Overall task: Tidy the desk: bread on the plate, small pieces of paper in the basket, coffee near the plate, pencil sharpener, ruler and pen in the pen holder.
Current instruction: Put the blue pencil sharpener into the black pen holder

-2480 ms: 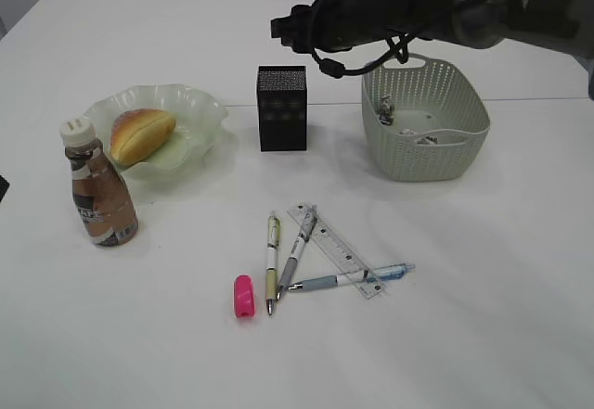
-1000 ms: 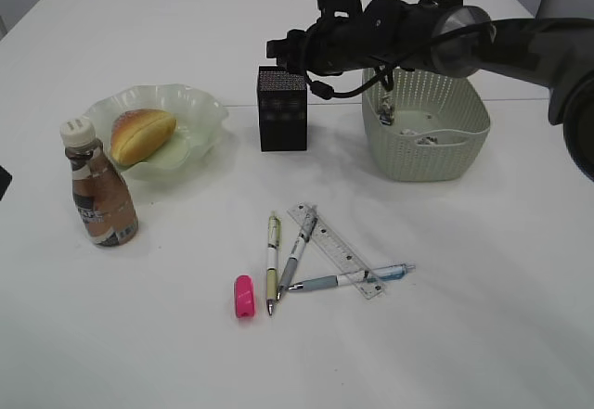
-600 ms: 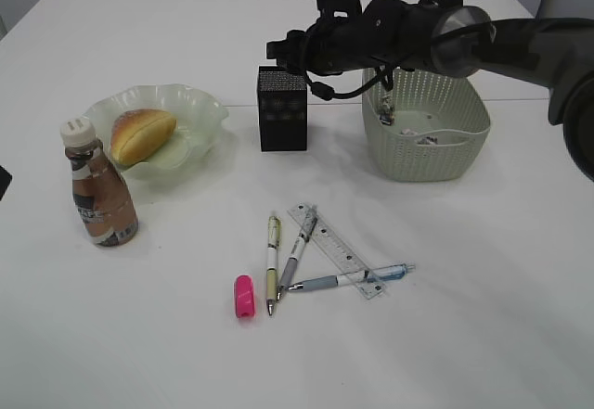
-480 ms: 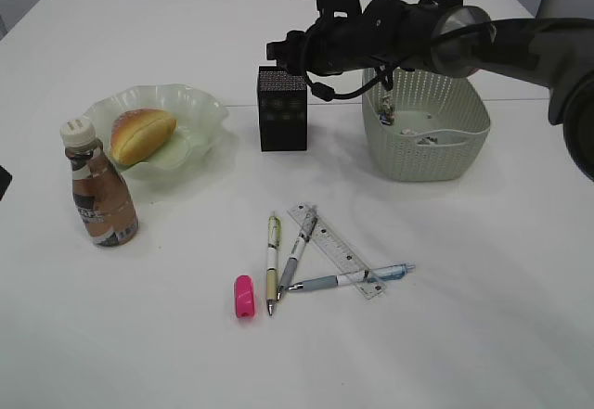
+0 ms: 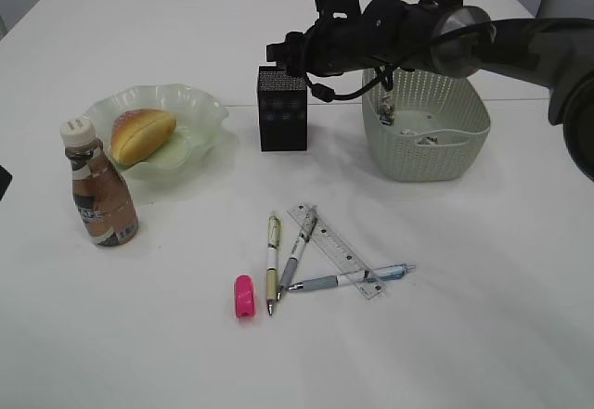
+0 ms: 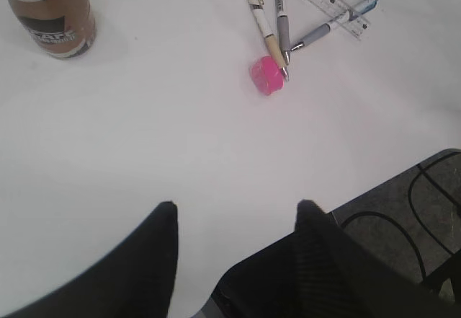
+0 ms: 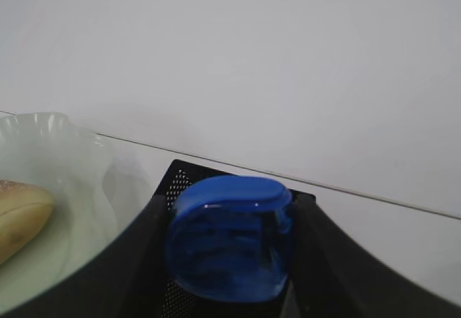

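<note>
My right gripper [image 7: 229, 260] is shut on a blue pencil sharpener [image 7: 229, 235] and holds it just above the open top of the black mesh pen holder [image 5: 282, 109]; in the exterior view the gripper [image 5: 286, 50] is at the holder's top. A pink sharpener [image 5: 243, 296], three pens [image 5: 272, 259] and a clear ruler [image 5: 334, 249] lie together on the table. The bread [image 5: 141, 134] lies on the green plate [image 5: 200, 112], with the coffee bottle [image 5: 97, 196] beside it. My left gripper [image 6: 236, 213] is open and empty over the table's front edge.
The pale basket [image 5: 425, 154] stands right of the pen holder with paper scraps [image 5: 408, 133] inside. The left wrist view also shows the pink sharpener [image 6: 266, 74], the pens, the ruler [image 6: 328, 4] and the bottle [image 6: 50, 8].
The right arm has come down a little, from above the pen holder to its top. In the last half second it has barely moved.
</note>
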Controlling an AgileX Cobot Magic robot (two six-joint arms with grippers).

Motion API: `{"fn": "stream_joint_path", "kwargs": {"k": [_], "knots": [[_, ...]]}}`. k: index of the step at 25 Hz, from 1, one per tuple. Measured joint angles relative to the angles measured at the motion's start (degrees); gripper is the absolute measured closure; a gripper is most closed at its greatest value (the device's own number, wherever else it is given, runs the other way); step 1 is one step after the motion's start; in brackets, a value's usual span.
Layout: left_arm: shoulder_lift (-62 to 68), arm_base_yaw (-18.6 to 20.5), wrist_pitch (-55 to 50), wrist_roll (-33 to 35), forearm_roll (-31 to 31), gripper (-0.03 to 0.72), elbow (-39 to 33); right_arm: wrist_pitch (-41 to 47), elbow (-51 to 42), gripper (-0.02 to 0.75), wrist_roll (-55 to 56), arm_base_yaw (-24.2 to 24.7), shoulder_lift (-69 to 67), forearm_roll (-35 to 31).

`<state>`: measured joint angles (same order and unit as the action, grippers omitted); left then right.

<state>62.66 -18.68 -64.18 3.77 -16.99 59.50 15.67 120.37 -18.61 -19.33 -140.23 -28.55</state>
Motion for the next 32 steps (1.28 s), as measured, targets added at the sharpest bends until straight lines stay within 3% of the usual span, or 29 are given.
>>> {"fn": "stream_joint_path", "kwargs": {"k": [32], "knots": [[0.0, 0.0, 0.1, -0.6, 0.0, 0.308, 0.0, 0.6, 0.0, 0.3, -0.1, 0.0, 0.0, -5.3]]}}
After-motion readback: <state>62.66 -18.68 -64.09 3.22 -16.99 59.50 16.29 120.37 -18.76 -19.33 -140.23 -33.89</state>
